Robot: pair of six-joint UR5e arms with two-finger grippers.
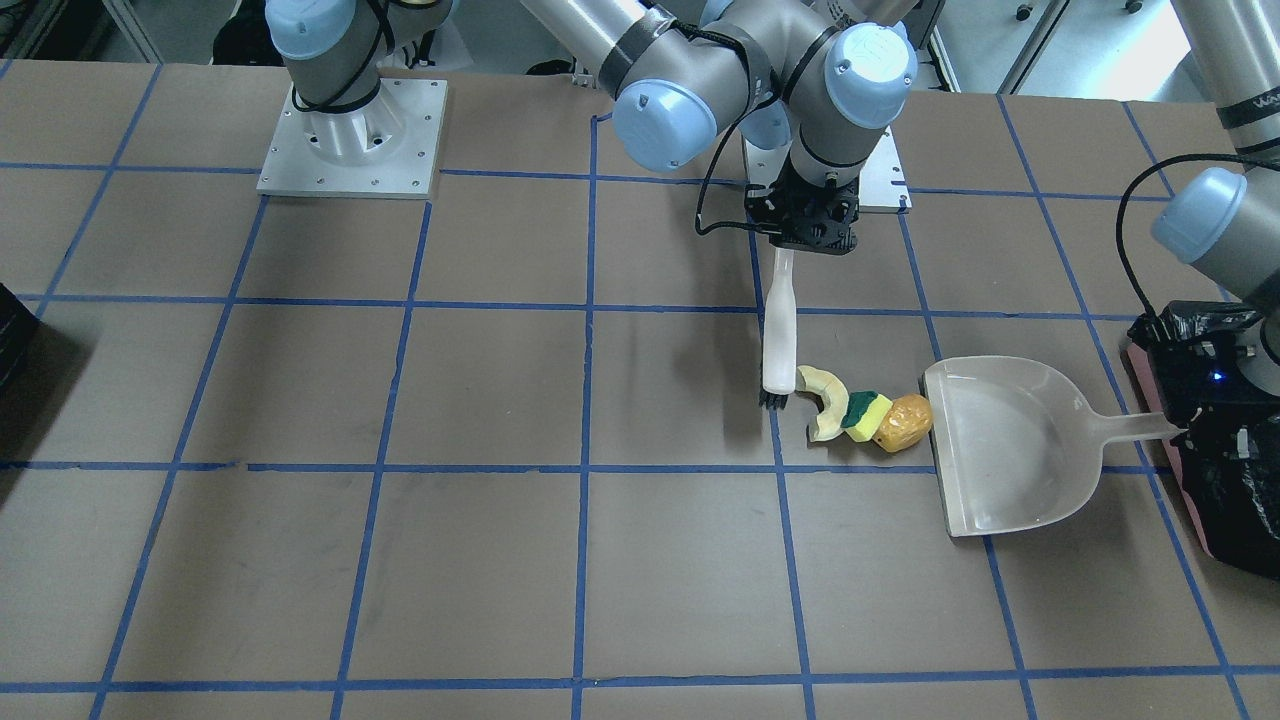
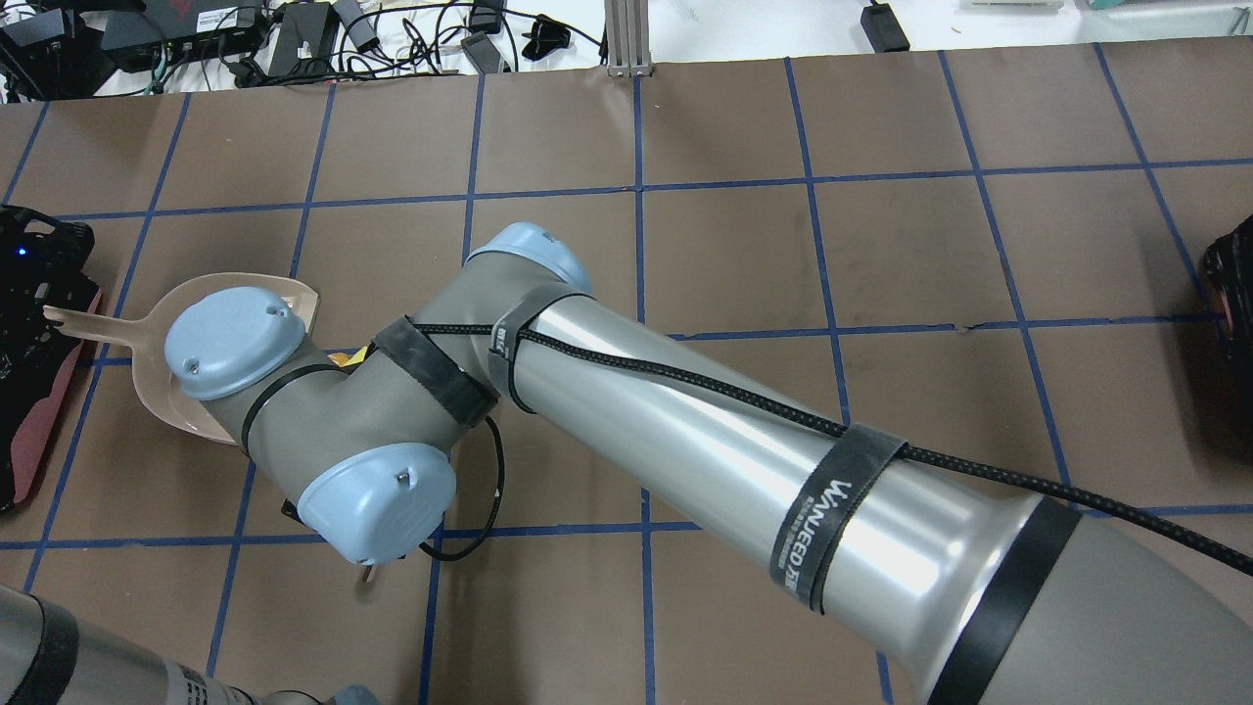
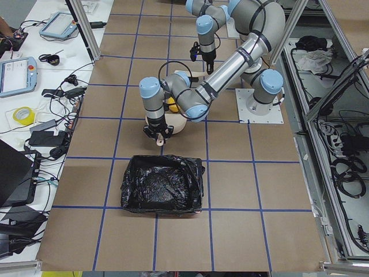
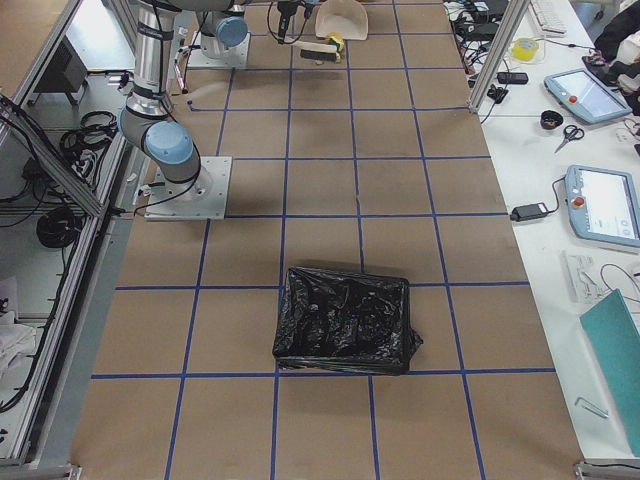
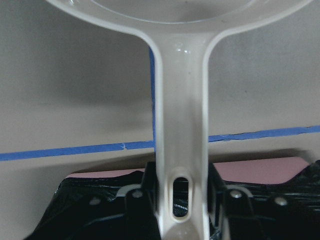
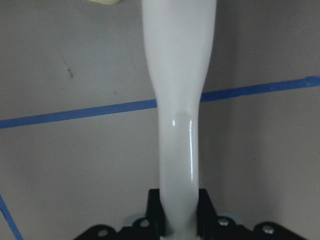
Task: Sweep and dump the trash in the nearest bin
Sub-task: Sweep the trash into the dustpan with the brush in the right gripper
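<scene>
My right gripper (image 1: 786, 250) is shut on the white handle of a brush (image 1: 778, 340) that stands with its dark bristles on the table. The handle fills the right wrist view (image 6: 177, 125). Beside the bristles lie a pale curved peel (image 1: 825, 400), a green-yellow sponge (image 1: 866, 412) and an orange lump (image 1: 905, 423), in a row up to the mouth of the white dustpan (image 1: 1010, 450). My left gripper (image 5: 182, 202) is shut on the dustpan's handle (image 5: 180, 125), over the edge of the pink-sided bin (image 1: 1240, 490) with its black bag.
A second black-bagged bin (image 4: 345, 320) stands far off on my right side and shows at the table edge (image 2: 1233, 284). My right arm (image 2: 685, 431) reaches across to the left half. Both arm bases (image 1: 350, 130) stand at the near edge.
</scene>
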